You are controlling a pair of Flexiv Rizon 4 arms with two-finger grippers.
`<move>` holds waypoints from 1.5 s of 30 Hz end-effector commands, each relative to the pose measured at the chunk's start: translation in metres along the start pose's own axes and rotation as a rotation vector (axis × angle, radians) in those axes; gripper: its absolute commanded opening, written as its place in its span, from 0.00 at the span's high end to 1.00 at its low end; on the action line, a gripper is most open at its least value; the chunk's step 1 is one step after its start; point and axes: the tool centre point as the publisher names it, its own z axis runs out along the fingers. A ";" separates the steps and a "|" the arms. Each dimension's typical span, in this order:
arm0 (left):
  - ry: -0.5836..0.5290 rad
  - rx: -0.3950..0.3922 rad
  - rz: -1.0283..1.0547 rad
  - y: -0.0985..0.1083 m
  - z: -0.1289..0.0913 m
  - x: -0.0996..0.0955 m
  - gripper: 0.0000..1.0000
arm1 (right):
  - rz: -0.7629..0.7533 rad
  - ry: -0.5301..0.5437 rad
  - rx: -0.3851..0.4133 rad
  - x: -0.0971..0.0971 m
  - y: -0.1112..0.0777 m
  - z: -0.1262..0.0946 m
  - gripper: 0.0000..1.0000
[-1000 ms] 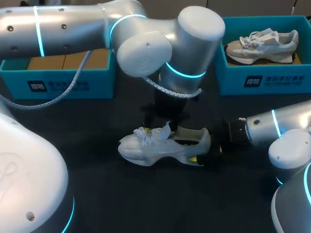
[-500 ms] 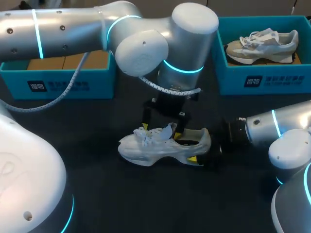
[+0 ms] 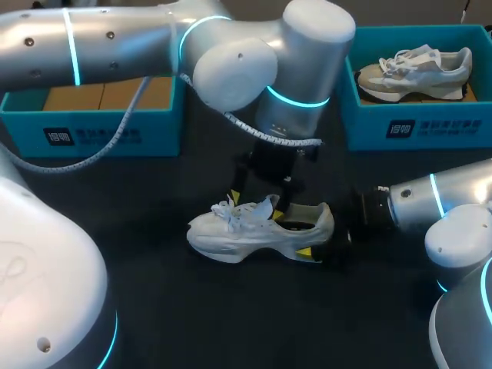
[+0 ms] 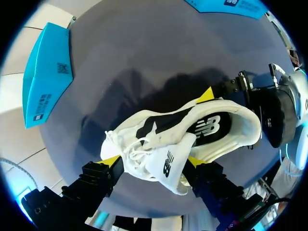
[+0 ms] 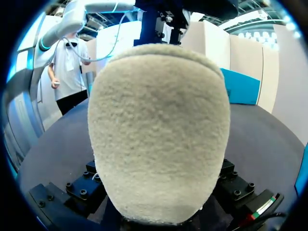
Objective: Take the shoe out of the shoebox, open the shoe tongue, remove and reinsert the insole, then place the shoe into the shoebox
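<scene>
A white shoe (image 3: pixel 246 234) lies on its sole in the middle of the dark table, toe to the left. Its tongue (image 4: pixel 168 161) is pulled up and its black insole (image 4: pixel 207 129) shows in the opening. My left gripper (image 3: pixel 257 206) hangs open just above the laces, one yellow fingertip (image 4: pixel 111 161) on each side of the tongue and not pinching it. My right gripper (image 3: pixel 314 232) comes in from the right and is shut on the shoe's heel (image 5: pixel 159 130), with a yellow tip (image 3: pixel 305 251) showing on the near side. The heel hides its fingers in the right wrist view.
A teal shoebox (image 3: pixel 415 127) at the back right holds a grey-beige sneaker (image 3: pixel 415 71). Another teal box (image 3: pixel 92 127) with brown cardboard inside stands at the back left. My left arm's big elbow (image 3: pixel 307 54) overhangs the table's middle.
My left gripper has risen from the tongue and spread its fingers, so both yellow tips now show. The tongue stays raised. The shoe and the right arm have not moved.
</scene>
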 end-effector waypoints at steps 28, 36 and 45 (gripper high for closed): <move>0.002 -0.119 -0.018 -0.001 0.003 0.005 0.79 | 0.001 -0.002 0.006 0.001 0.000 0.006 1.00; 0.022 -0.123 -0.012 0.012 -0.002 0.008 0.82 | 0.001 -0.002 0.006 0.001 0.000 0.006 1.00; 0.045 -0.111 -0.037 0.025 -0.008 0.008 0.79 | 0.001 -0.002 0.006 0.001 0.000 0.006 1.00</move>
